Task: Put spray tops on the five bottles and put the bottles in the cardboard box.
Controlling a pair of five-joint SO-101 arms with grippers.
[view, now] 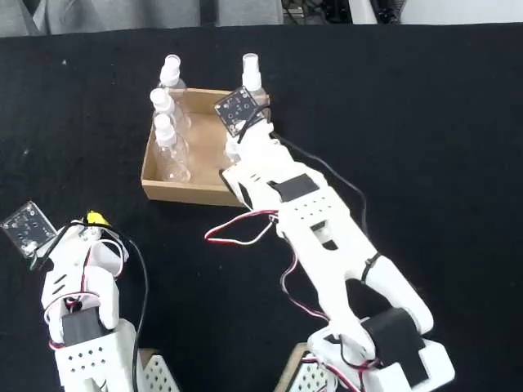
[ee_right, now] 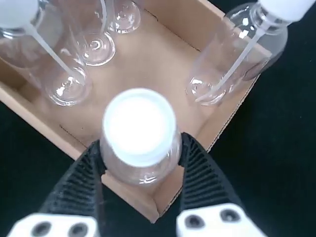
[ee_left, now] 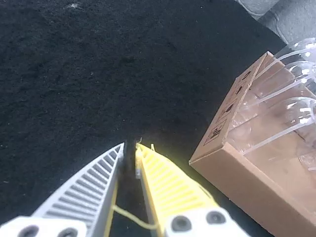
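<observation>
My right gripper [ee_right: 140, 150] is shut on a clear bottle [ee_right: 139, 133] with a white spray top, held upright inside the cardboard box [ee_right: 148, 59] at a near corner. Three capped bottles [view: 166, 135] stand along the box's [view: 184, 192] left side, and another bottle [view: 251, 69] stands at its far right corner. In the right wrist view these show as bottles [ee_right: 59, 64] with dip tubes and one bottle [ee_right: 237, 49] by the side wall. My left gripper [ee_left: 129, 148] is shut with nothing in it, low over the black cloth to the left of the box [ee_left: 232, 173].
Black cloth [view: 425, 122] covers the whole table. The right arm [view: 319, 220] stretches across the middle toward the box, trailing red and white wires [view: 245, 233]. The left arm [view: 78, 286] stays at the front left corner.
</observation>
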